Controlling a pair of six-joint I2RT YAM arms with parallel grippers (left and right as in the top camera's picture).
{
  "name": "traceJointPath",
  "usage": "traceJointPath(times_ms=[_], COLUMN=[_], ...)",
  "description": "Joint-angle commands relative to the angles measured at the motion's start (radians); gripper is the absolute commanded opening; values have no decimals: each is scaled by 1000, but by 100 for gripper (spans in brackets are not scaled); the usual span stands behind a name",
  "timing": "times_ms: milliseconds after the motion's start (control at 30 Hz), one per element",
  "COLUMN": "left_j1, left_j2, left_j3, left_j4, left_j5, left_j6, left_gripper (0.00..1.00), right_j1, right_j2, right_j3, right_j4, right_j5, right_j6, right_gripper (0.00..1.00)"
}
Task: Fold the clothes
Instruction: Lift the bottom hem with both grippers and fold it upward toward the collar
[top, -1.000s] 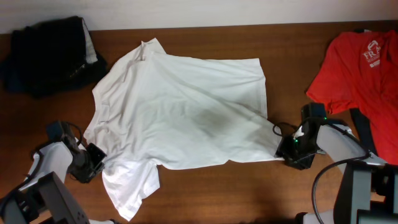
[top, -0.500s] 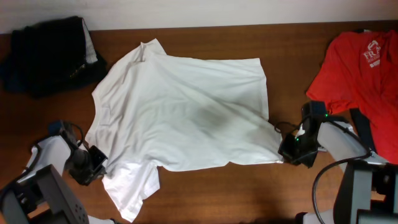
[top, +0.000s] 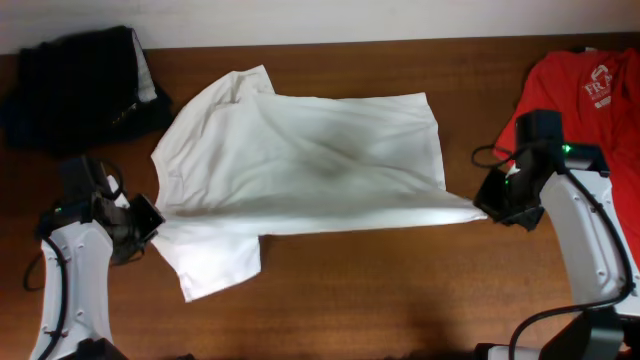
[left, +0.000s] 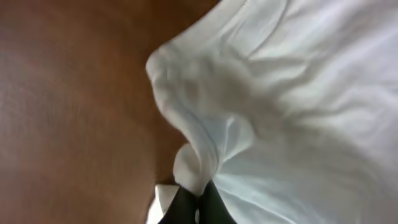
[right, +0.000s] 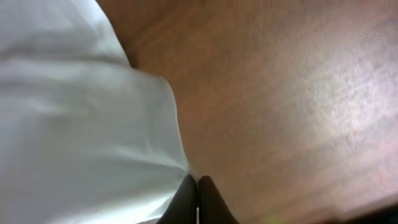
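Note:
The white short-sleeved shirt (top: 300, 160) lies across the middle of the table, its near edge lifted and stretched taut between both grippers. My left gripper (top: 150, 218) is shut on the shirt's left edge, near a sleeve that lies on the table (top: 215, 262). In the left wrist view the bunched white fabric (left: 205, 124) is pinched in the left gripper (left: 198, 199). My right gripper (top: 487, 203) is shut on the shirt's right corner. In the right wrist view the right gripper (right: 198, 186) holds the fabric (right: 93, 112) above the wood. No green label shows.
A pile of black and navy garments (top: 75, 85) lies at the back left corner. A red T-shirt with white print (top: 585, 110) lies at the right edge, just behind my right arm. The brown wooden table (top: 380, 300) shows bare in front.
Both grippers have risen and moved back and outward, pulling the shirt's near edge taut into a straight line. The shirt has shifted back and right.

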Motion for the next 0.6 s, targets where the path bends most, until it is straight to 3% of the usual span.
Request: traceJointPath(times_ms=[0,567], left_j1=[0,-85], left_j2=[-12,100], left_j3=[16,15], left_j4=[63,507], left_j5=[-27,-24], left_j6=[13,12], left_gripper=[1,1], right_j1=[4,163], right_j2=[-20,121], right_j3=[25,24], right_j4=[48,464], right_j5=[0,-31], right_j6=[8,8], right_gripper=[4,4])
